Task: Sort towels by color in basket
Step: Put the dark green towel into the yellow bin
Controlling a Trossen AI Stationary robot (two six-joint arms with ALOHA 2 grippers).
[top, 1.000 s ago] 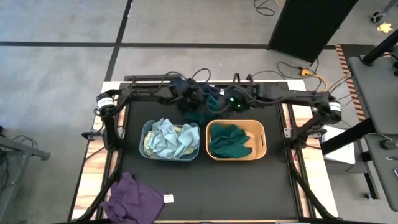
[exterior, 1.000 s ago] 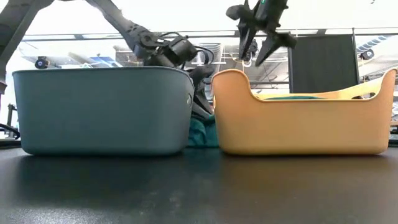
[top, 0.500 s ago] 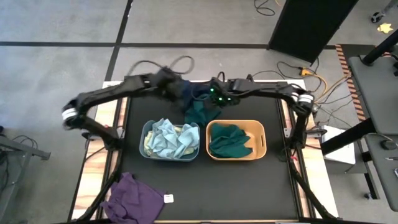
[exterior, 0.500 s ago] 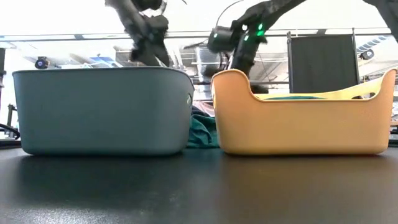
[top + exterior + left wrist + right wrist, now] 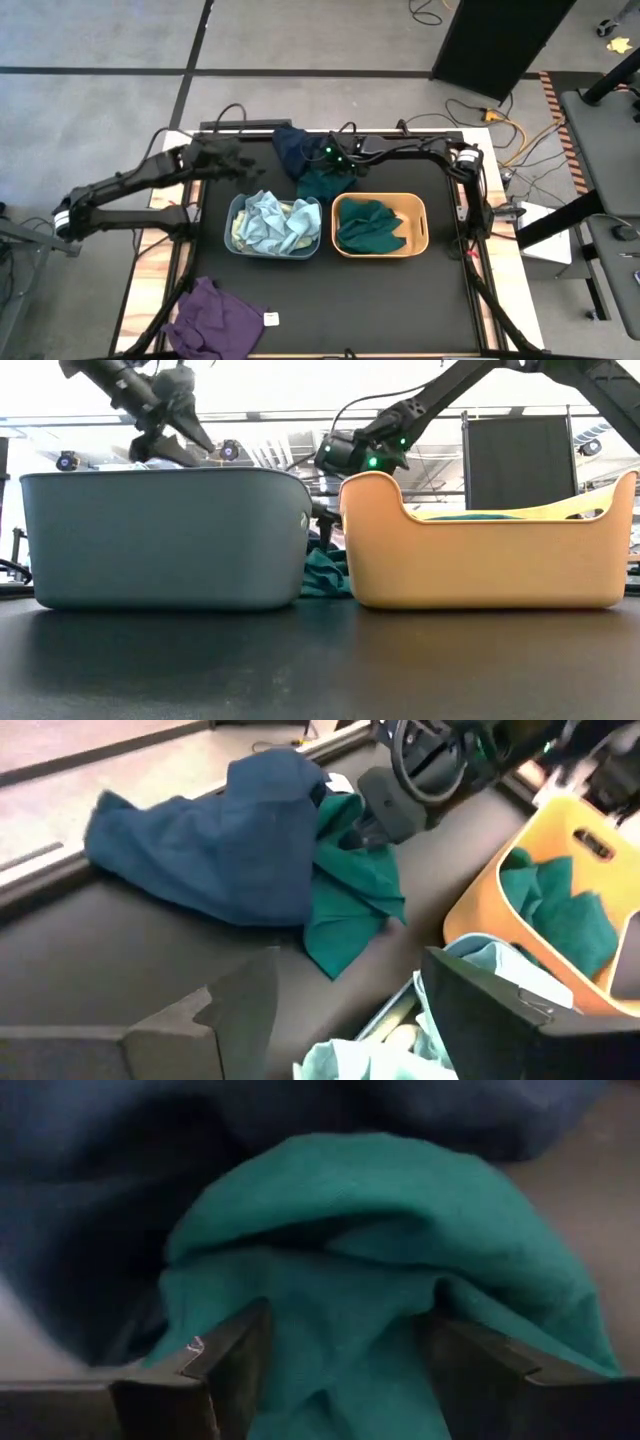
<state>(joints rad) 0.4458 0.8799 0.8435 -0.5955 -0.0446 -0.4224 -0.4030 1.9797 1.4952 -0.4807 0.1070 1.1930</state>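
Teal cloth lies half under a navy towel (image 5: 291, 146) behind the baskets in the high view, so the right gripper (image 5: 331, 157), down on the dark teal towel (image 5: 322, 182), could drag both towards the orange basket (image 5: 420, 214). The right wrist view shows its fingers (image 5: 222, 1360) wide apart astride that towel's fold, gripping nothing yet; the left wrist view shows the left gripper (image 5: 345, 1010) open and empty near the grey basket (image 5: 232, 213).

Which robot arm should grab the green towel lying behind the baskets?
Probably the right: the right gripper is open right over the dark teal towel, fingers either side. The left gripper is empty and farther off.
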